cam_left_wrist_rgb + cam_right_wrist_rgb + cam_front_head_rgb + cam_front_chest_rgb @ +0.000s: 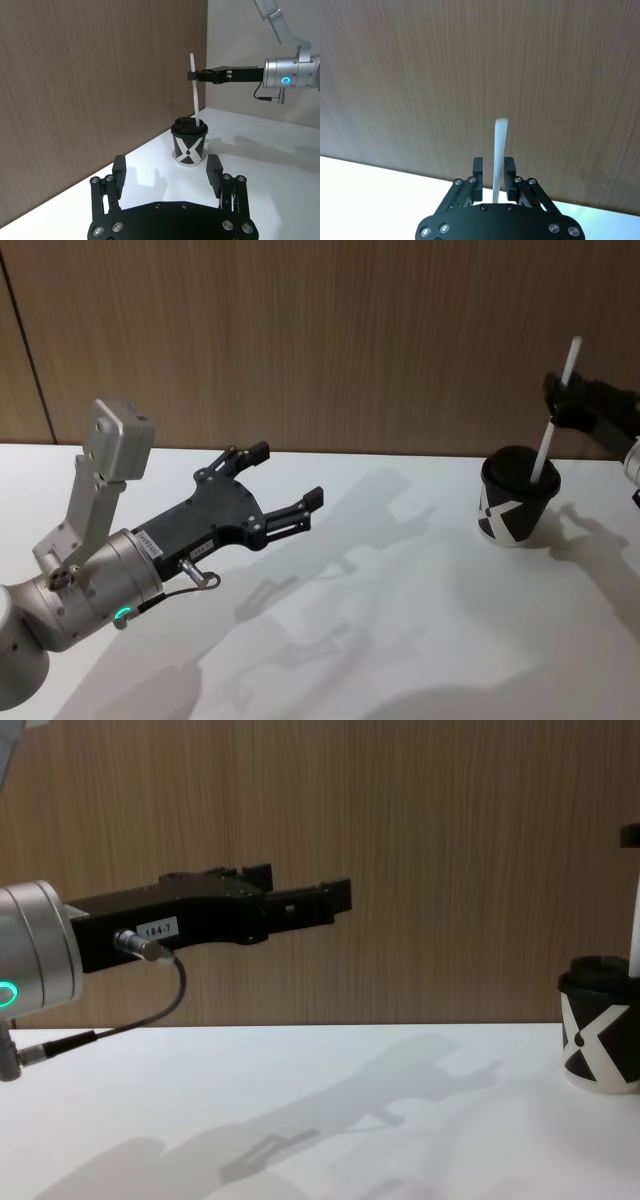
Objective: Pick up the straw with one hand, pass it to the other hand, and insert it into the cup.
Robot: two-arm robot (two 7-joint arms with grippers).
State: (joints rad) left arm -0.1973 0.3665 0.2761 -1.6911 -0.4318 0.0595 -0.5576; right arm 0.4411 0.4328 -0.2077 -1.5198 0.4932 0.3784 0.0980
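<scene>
Straw, thin white plastic [556, 410]: light, bendy; right gripper [563, 405] opens around upper shaft, tip in black X-marked paper cup [516, 498] near table's [400, 640] far right edge; left gripper [285, 490] agape, empty

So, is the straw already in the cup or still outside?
In: the straw, being let go by the right pincer, has its lower end in the lid of the cup. Depth cannot be told.

Chest view's right edge crops the cup [603, 1025] and straw [634, 935]

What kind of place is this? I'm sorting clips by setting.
Probably a lab or test bench: a bare white table against a wood-panelled wall, holding just a black paper cup with a straw.
</scene>
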